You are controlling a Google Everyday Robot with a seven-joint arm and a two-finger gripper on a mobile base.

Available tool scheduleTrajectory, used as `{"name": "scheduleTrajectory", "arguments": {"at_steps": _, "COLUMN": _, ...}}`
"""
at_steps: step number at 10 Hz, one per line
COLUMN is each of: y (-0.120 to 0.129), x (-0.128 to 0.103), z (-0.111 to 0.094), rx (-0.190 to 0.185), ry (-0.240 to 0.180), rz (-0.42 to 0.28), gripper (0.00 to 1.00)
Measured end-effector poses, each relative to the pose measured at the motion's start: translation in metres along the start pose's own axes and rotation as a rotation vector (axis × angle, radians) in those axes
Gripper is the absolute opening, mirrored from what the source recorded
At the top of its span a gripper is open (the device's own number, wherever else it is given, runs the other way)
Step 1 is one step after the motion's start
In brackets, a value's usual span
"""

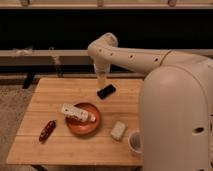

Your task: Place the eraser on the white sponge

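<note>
Black eraser (106, 91) near far edge of table (55, 95), gripper (102, 80) high above.

Shows a slatted wooden table (50, 100) on speckled grey carpet (12, 115), backed by a dark wall crossed by pale horizontal rails (50, 52). Carries a red plate (80, 129) left of centre, with a long white spotted bar (76, 112) lying slantwise across it, its left end reaching just past the rim. Has a reddish-brown oblong item (47, 130) lying tilted near the front left, apart from the plate. Holds a white cup (135, 141) upright at the front right edge, its right side hidden. Finds the gripper (102, 80) over the table's far edge, behind the plate
</note>
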Motion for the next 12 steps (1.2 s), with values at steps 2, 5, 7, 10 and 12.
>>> {"name": "scheduleTrajectory", "arguments": {"at_steps": 2, "y": -0.012, "x": 0.013, "z": 0.019, "rx": -0.019, "ry": 0.007, "rz": -0.020, "gripper": 0.80}}
{"name": "scheduleTrajectory", "arguments": {"at_steps": 5, "y": -0.010, "x": 0.008, "z": 0.071, "rx": -0.071, "ry": 0.006, "rz": -0.055, "gripper": 0.80}}
{"name": "scheduleTrajectory", "arguments": {"at_steps": 7, "y": -0.012, "x": 0.004, "z": 0.097, "rx": -0.097, "ry": 0.021, "rz": -0.080, "gripper": 0.80}}
{"name": "scheduleTrajectory", "arguments": {"at_steps": 10, "y": -0.020, "x": 0.014, "z": 0.123, "rx": -0.128, "ry": 0.054, "rz": -0.087, "gripper": 0.80}}
{"name": "scheduleTrajectory", "arguments": {"at_steps": 12, "y": -0.021, "x": 0.026, "z": 0.133, "rx": -0.152, "ry": 0.063, "rz": -0.079, "gripper": 0.80}}
